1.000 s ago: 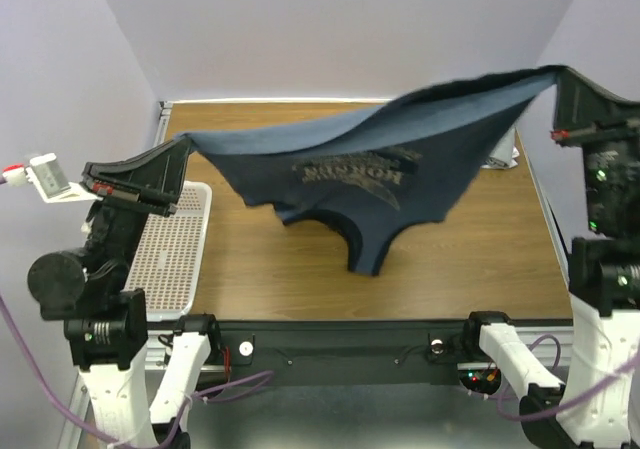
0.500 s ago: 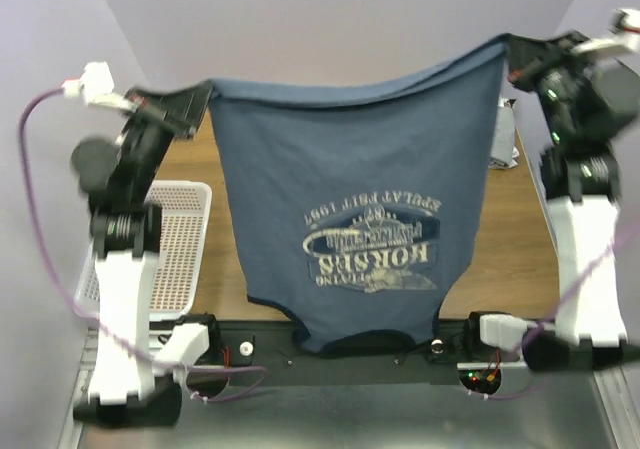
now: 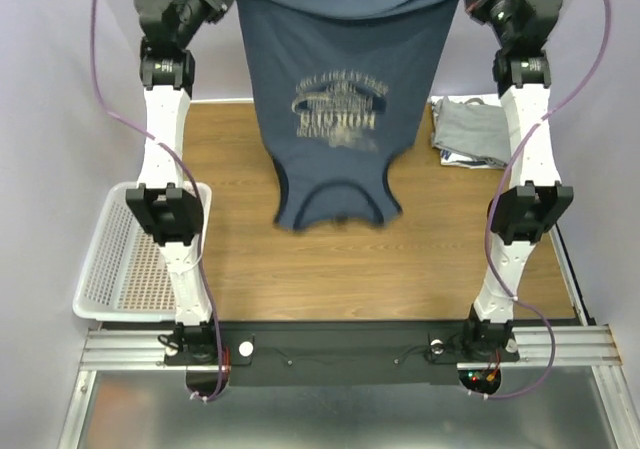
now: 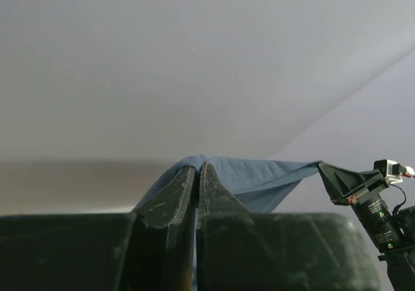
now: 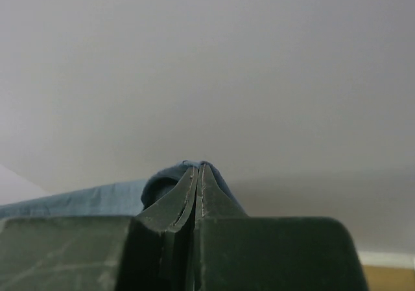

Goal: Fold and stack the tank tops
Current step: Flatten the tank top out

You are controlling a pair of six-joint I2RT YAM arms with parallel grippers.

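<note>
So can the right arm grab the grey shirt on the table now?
Probably not yet. The right gripper is shut on the blue tank top, held up high with the left gripper. The grey shirt lies uncovered beside that arm, so it's busy, not blocked.

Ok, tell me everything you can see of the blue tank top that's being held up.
The slate-blue tank top is soft cloth, hanging upside down and spread wide. The left gripper and right gripper are each shut on a hem corner, and the hem sags slightly between them. Pale printed lettering faces the top camera, inverted. Darker trim edges the neckline at the bottom end, which is blurred.
</note>
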